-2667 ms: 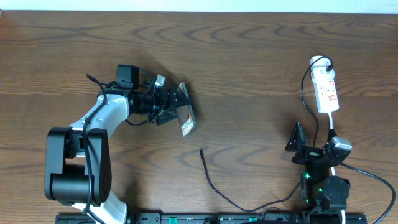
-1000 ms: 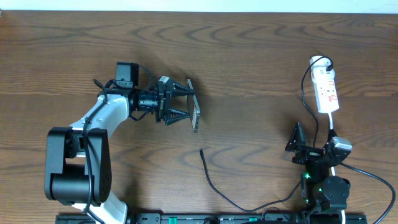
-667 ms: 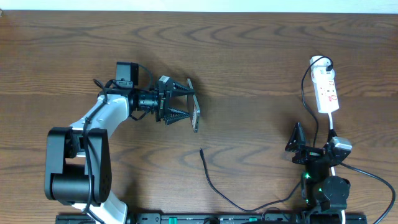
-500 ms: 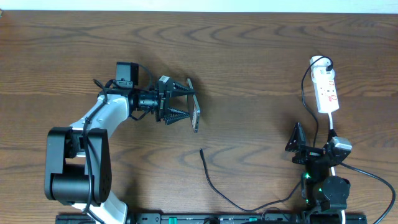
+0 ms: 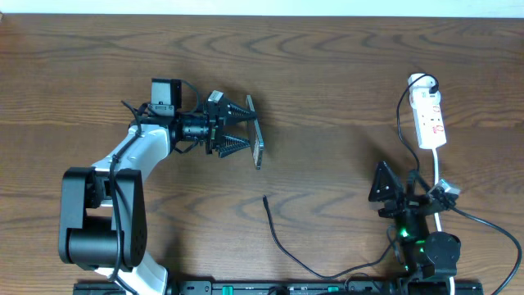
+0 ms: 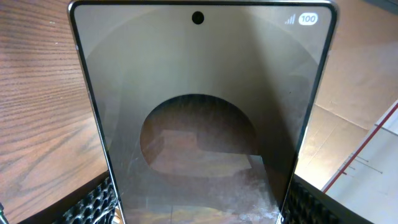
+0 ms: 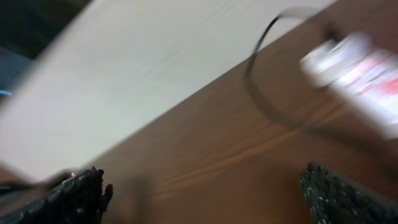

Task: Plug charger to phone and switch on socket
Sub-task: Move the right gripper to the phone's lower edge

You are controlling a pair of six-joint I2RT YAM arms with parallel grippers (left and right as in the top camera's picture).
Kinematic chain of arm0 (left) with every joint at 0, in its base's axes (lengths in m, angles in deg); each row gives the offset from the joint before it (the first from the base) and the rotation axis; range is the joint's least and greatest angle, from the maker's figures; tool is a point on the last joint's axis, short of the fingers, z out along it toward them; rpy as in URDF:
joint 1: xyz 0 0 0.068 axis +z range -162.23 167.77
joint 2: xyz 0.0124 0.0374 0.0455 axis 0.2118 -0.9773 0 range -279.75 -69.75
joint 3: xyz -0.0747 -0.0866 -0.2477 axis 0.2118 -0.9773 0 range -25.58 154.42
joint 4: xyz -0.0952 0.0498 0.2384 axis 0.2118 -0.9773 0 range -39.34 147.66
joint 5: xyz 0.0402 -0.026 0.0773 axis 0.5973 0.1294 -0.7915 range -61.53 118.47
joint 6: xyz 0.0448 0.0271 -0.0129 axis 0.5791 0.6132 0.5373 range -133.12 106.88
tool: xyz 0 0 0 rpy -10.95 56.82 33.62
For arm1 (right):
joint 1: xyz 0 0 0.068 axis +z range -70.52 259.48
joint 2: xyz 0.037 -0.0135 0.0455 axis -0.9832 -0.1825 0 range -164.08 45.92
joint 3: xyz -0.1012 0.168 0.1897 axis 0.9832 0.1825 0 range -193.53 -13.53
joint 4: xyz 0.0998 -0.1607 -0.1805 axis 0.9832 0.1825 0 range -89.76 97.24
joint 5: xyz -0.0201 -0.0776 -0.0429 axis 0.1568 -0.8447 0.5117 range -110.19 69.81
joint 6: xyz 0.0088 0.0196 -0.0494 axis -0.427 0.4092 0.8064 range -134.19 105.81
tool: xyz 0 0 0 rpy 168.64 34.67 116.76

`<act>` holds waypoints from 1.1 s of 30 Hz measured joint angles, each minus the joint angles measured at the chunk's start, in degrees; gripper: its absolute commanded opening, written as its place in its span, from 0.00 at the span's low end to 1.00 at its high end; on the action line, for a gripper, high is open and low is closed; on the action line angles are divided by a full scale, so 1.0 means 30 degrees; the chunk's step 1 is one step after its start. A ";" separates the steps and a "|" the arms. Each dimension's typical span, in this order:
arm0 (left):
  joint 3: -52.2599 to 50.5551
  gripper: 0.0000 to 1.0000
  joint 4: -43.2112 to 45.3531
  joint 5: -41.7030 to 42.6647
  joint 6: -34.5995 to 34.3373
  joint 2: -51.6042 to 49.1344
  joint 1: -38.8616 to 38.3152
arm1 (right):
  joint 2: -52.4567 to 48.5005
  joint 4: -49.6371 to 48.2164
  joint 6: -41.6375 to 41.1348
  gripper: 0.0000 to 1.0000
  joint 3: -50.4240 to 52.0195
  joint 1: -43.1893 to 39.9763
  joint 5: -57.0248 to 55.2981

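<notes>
The phone (image 5: 258,135) is held on edge above the table, my left gripper (image 5: 241,131) shut on its two long sides. In the left wrist view its dark glossy face (image 6: 199,112) fills the frame, with a ribbed pad (image 6: 93,204) at each lower corner. The charger's black cable lies on the wood with its tip (image 5: 264,198) below the phone, apart from it. The socket (image 5: 431,120), a white strip with red markings, lies at the far right. My right gripper (image 5: 409,190) stands open below it, holding nothing. Its wrist view is blurred and shows the socket (image 7: 364,65) at upper right.
A thin black cable (image 5: 402,135) runs from the socket's far end down toward my right arm, and a white cord (image 5: 438,168) leaves its near end. The charger cable curves toward the table's front edge (image 5: 327,274). A pale wall (image 7: 155,68) lies beyond the table's edge.
The phone went from tilted face-up to standing on edge, and my left gripper has just lifted it slightly farther back. My right gripper has swung left and is blurred with motion.
</notes>
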 measured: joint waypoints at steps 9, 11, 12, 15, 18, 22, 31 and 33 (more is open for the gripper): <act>0.0000 0.69 0.0073 -0.0102 0.0000 0.0000 0.0000 | 0.0000 -0.0058 -0.4095 0.99 -0.0007 0.0000 0.1741; 0.0000 0.69 0.0073 -0.0102 0.0000 0.0000 0.0000 | 0.0000 -0.0029 -0.4306 0.99 0.0000 0.0000 0.1406; 0.0000 0.69 0.0073 -0.0102 0.0000 0.0000 0.0000 | 0.0000 -0.0029 -0.4335 0.99 0.0000 0.0000 0.1341; 0.0000 0.69 0.0073 -0.0095 0.0000 0.0000 0.0000 | 0.0000 -0.0036 -0.4320 0.99 0.0000 0.0000 0.1209; 0.0000 0.69 0.0073 -0.0095 0.0000 0.0000 0.0000 | 0.0000 -0.0102 -0.3483 0.99 0.0000 0.0000 0.1588; 0.0000 0.69 0.0073 -0.0087 0.0000 0.0000 0.0000 | 0.0007 -0.1224 -0.2215 0.99 -0.0015 0.0000 0.3432; 0.0000 0.69 0.0073 -0.0095 0.0000 0.0000 0.0000 | -0.1610 0.3213 0.0867 0.99 -0.4466 0.0000 0.5348; 0.0000 0.69 0.0073 -0.0102 0.0000 0.0000 0.0000 | -0.2871 0.4648 0.1719 0.99 -0.6288 0.0000 0.5304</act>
